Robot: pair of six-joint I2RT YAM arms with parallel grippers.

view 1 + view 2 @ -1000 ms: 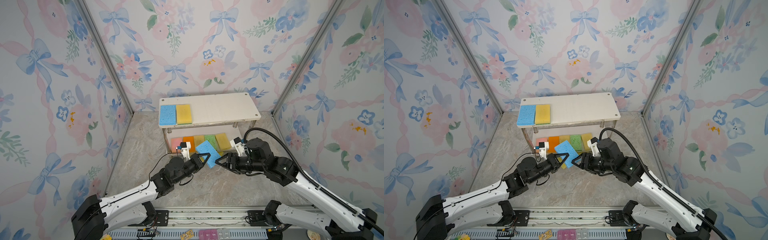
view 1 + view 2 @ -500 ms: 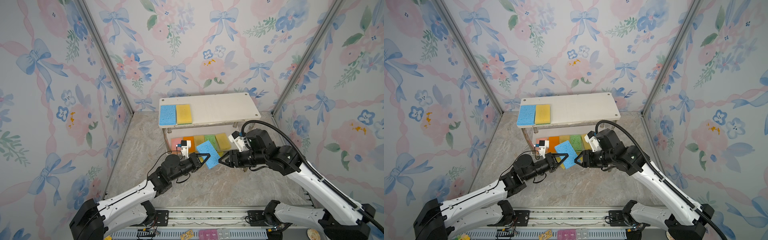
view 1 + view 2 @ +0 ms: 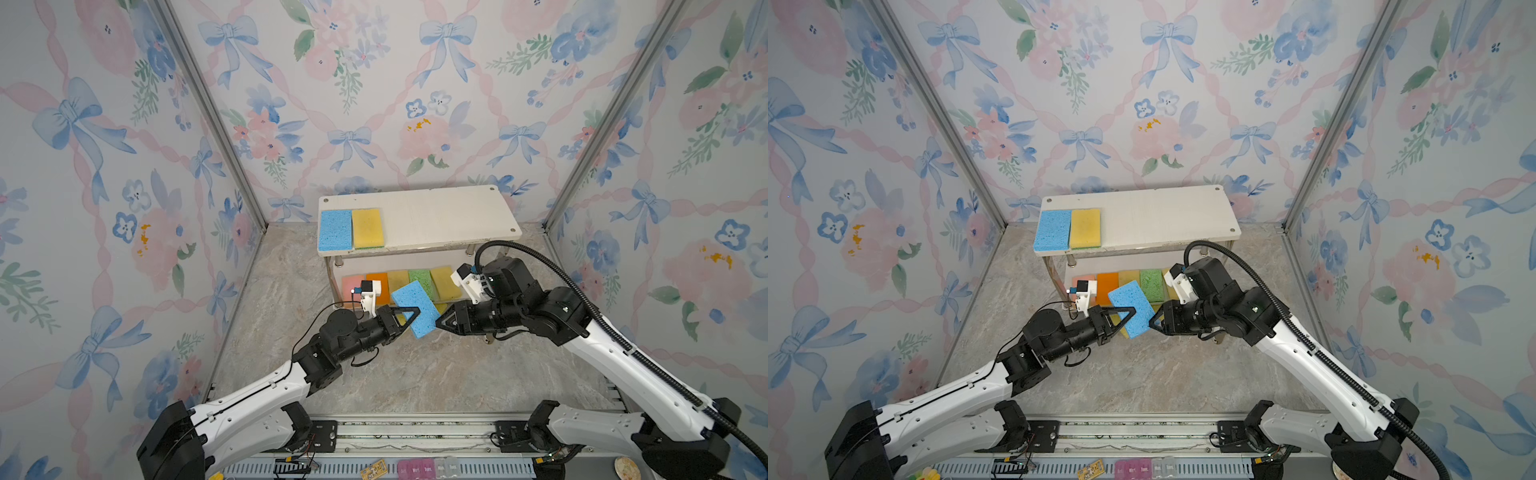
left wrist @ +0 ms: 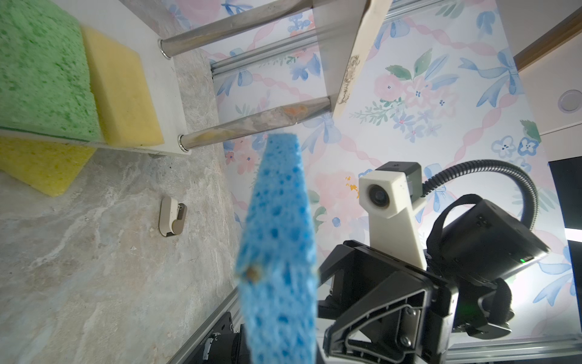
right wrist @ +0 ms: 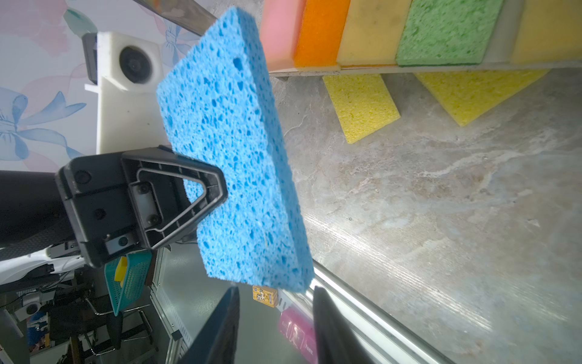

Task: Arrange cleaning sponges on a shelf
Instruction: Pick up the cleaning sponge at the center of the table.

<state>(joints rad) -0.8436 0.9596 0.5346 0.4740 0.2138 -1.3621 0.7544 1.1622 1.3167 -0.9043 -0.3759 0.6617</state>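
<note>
My left gripper (image 3: 411,314) is shut on a blue sponge (image 3: 415,307) and holds it tilted in the air in front of the shelf (image 3: 436,216). My right gripper (image 5: 275,293) is open, its two fingers beside the sponge's (image 5: 233,157) free end, just short of gripping it. On the top board lie another blue sponge (image 3: 334,229) and a yellow sponge (image 3: 367,227). The lower board carries pink (image 3: 352,284), orange (image 3: 380,286), mustard (image 3: 398,280), green (image 3: 420,280) and yellow (image 3: 444,282) sponges in a row.
Two bright yellow sponges (image 5: 360,107) (image 5: 472,94) lie on the marble floor, partly under the shelf's front edge. A small grey clip (image 4: 171,216) lies on the floor near the shelf's right legs. Flowered walls close in the sides and back.
My right gripper has turned beside the free end of the held blue sponge and its jaws have narrowed. The left gripper has kept hold and shifted only slightly.
</note>
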